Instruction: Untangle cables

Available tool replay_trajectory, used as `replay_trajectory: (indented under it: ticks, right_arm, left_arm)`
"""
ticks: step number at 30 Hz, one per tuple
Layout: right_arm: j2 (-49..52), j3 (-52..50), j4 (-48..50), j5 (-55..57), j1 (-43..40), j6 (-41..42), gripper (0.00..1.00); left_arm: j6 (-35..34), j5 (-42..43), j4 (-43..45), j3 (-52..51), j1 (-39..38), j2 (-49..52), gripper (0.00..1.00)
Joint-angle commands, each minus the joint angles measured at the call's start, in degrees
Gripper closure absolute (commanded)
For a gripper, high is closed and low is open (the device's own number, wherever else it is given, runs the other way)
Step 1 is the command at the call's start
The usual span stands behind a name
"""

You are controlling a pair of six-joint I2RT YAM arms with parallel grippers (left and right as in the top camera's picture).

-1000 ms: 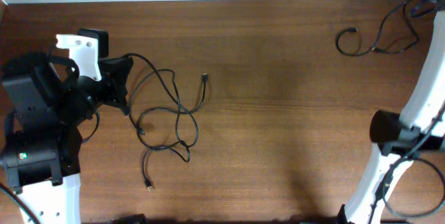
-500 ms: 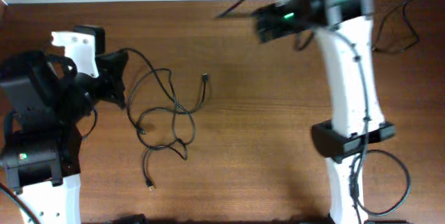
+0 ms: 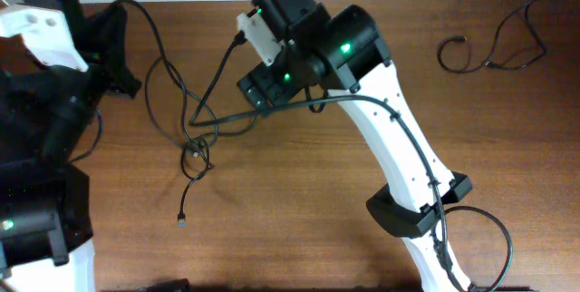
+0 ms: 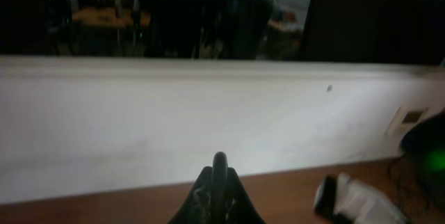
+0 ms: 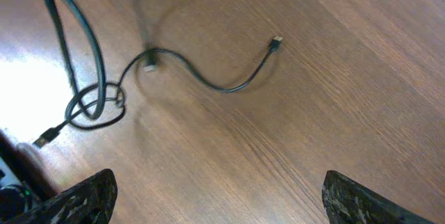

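Note:
The cables (image 3: pixel 194 151) are thin black cords, drawn into a small knot left of centre on the wooden table. One plug end (image 3: pixel 181 220) trails toward the front. My left gripper (image 3: pixel 113 13) is raised at the back left, shut on one cable (image 4: pixel 220 160) that arcs down to the knot. In the left wrist view its shut fingertips show against the white wall. My right gripper (image 3: pixel 257 91) hovers over the strands just right of the knot, open (image 5: pixel 219 176) with only bare wood between its fingers. The knot (image 5: pixel 94 106) and a loose cable (image 5: pixel 222 85) show ahead of it.
A separate black cable (image 3: pixel 489 52) lies looped at the back right corner. The right arm (image 3: pixel 399 147) stretches across the table from its base at the front right. A white wall (image 4: pixel 208 113) runs along the table's back edge.
My left gripper has lifted its cable up and toward the back left, pulling the loose loops into a tight knot. The right arm has swung from the far right to above the cables.

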Motion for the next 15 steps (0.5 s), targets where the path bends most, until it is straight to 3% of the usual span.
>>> replay_trajectory:
  ticks: [1,9,15]
  right_arm:
    - [-1.0,0.5,-0.3,-0.1,-0.1,-0.5,0.07]
    - [-4.8,0.5,0.2,-0.3,0.0,-2.4,0.07]
    - [-7.3,0.5,0.3,-0.3,0.0,-2.4,0.07]
  left_arm:
    - [-2.7,-0.6,2.0,2.3,-0.1,-0.4,0.99]
    - [-9.0,2.2,10.1,2.3,-0.1,3.0,1.0]
    - [-9.5,5.5,9.9,3.0,-0.1,2.8,1.0]
